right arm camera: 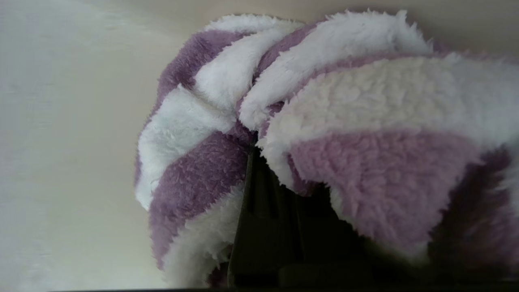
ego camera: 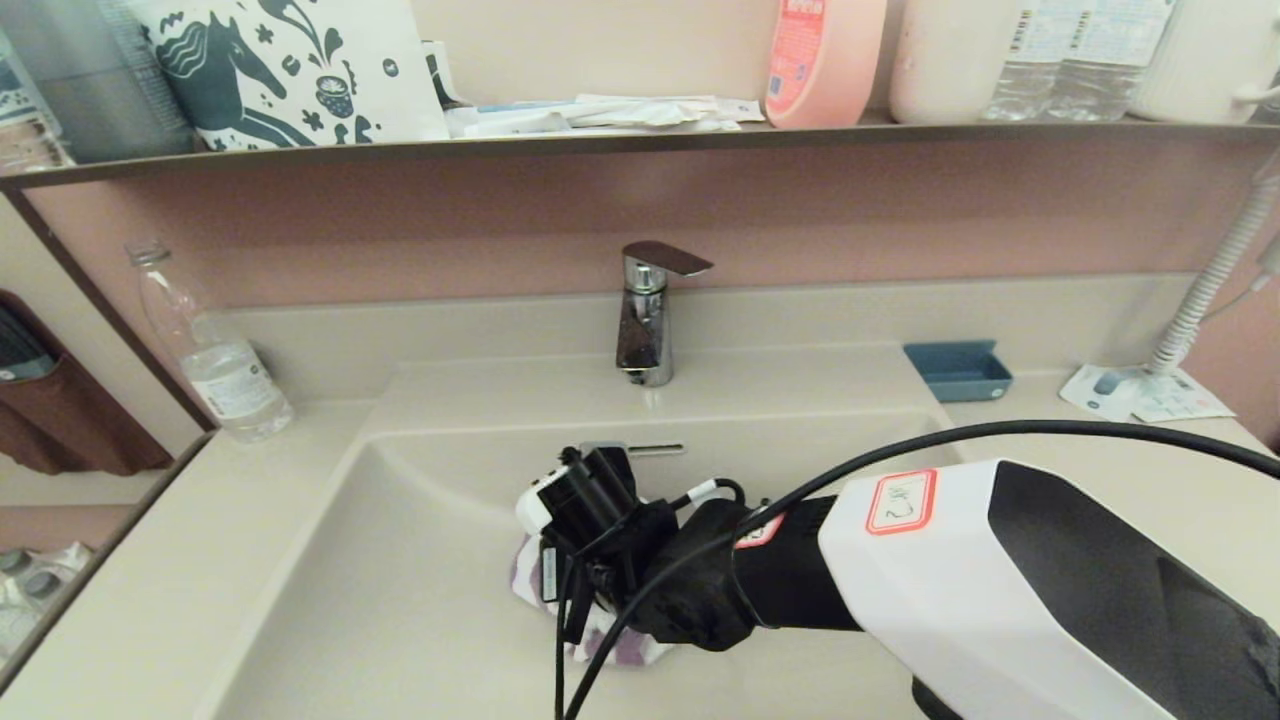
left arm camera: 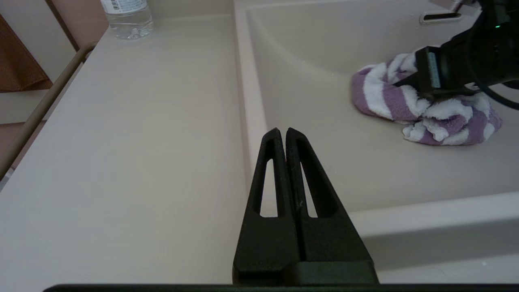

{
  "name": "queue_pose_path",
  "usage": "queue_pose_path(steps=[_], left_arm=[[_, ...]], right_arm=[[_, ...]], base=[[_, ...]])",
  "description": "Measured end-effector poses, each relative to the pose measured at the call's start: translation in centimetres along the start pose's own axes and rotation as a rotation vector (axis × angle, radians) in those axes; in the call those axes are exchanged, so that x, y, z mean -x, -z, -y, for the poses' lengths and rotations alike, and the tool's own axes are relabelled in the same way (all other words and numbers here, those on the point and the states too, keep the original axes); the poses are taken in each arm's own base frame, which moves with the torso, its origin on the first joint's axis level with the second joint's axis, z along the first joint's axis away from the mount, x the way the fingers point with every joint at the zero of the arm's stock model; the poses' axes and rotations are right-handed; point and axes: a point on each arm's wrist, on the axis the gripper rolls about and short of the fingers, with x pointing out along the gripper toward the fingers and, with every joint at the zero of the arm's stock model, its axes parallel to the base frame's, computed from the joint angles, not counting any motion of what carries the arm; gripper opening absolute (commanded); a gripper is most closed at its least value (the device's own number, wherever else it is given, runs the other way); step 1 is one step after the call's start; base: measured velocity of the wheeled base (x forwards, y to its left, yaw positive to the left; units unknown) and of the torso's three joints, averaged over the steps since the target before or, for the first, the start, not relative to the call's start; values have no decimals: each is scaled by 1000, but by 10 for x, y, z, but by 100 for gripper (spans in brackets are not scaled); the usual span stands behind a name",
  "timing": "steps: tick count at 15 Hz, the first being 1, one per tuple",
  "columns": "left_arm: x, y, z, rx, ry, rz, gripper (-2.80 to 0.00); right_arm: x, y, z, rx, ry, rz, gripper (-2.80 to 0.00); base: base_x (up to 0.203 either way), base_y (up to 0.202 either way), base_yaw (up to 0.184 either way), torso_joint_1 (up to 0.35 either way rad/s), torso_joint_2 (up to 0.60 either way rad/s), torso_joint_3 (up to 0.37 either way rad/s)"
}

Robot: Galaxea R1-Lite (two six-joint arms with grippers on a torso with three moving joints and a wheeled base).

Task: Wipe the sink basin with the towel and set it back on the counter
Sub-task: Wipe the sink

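Observation:
The purple and white striped towel lies bunched on the floor of the cream-beige sink basin. My right gripper is shut on the towel, its dark fingers buried in the folds. In the head view the right wrist and its camera cover most of the cloth. The drain plug is hidden. My left gripper is shut and empty, hanging over the basin's left rim beside the counter. It does not show in the head view.
A chrome tap stands behind the basin, with the overflow slot below it. A clear water bottle stands on the counter at back left, a blue dish and a coiled hose at back right. A dark-edged shelf holds bottles above.

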Motion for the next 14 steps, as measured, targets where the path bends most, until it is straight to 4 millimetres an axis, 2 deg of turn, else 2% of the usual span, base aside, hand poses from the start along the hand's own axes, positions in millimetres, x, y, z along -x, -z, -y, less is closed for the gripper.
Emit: queue_pose_path(steps=[7,14], left_arm=[[0,0,0,0,0,0,-280],[0,0,0,0,0,0,-280]], right_arm=[[7,-8,57,-42,137,-29,-280],[12,-1,105,-39,310,-71,-280]], base=[[0,0,0,0,0,0],[0,0,0,0,4,0]])
